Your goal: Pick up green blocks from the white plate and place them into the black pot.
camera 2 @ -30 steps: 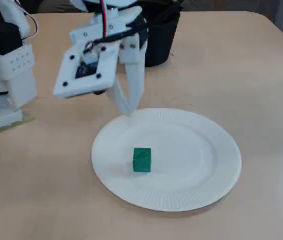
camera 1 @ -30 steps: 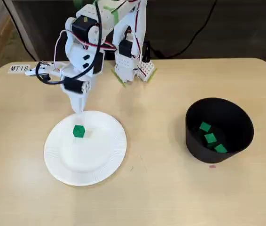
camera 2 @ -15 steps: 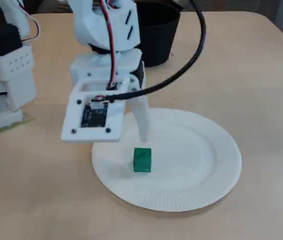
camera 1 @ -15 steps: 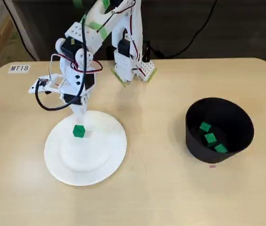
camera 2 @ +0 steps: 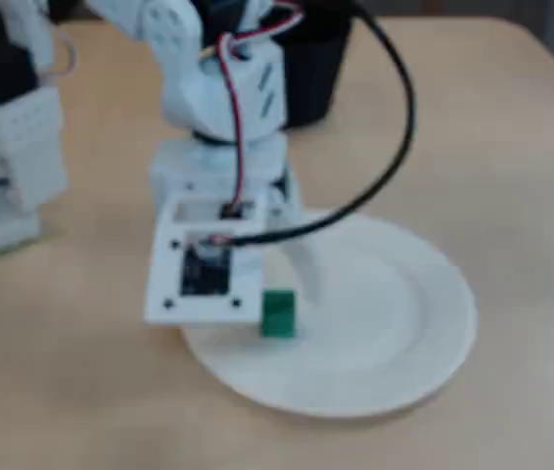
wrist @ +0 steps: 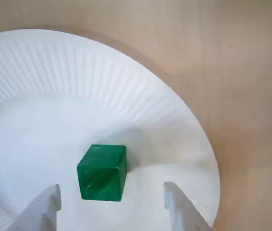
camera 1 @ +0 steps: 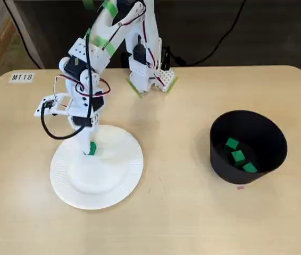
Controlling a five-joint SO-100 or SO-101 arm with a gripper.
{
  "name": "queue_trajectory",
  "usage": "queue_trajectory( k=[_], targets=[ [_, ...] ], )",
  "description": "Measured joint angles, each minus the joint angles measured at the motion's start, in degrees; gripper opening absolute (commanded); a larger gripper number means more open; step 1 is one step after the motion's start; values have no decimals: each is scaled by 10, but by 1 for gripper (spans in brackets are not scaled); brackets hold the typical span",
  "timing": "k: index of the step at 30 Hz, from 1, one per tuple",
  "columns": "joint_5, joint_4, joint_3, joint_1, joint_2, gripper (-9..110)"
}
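One green block (wrist: pixel 102 172) lies on the white plate (wrist: pixel 54 96). In the wrist view my gripper (wrist: pixel 112 199) is open, a white finger on each side of the block and apart from it. A fixed view shows the gripper (camera 1: pixel 88 150) lowered onto the plate (camera 1: pixel 113 180), mostly covering the green block (camera 1: pixel 91 149). Another fixed view, blurred, shows the block (camera 2: pixel 278 313) just beside the wrist board on the plate (camera 2: pixel 394 323). The black pot (camera 1: pixel 267 130) stands at the right with three green blocks (camera 1: pixel 238 155) inside.
The arm's white base (camera 1: pixel 148 74) stands at the back of the beige table (camera 1: pixel 182 212). A label reading MT18 (camera 1: pixel 22 77) is stuck at the back left corner. A small pink mark (camera 1: pixel 240 187) lies in front of the pot.
The gripper has come down from behind the plate's rim onto the plate and now straddles the green block. The block has not moved.
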Motion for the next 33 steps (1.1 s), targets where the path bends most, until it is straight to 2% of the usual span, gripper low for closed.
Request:
queue_trajectory(
  k=[7, 14, 26, 33],
  targets=[
    [0, -33, -23, 0, -42, 25],
    [16, -41, -48, -15, -69, -2],
    [49, -60, -51, -54, -54, -2],
    [152, -120, -134, -197, 110, -2]
  ],
)
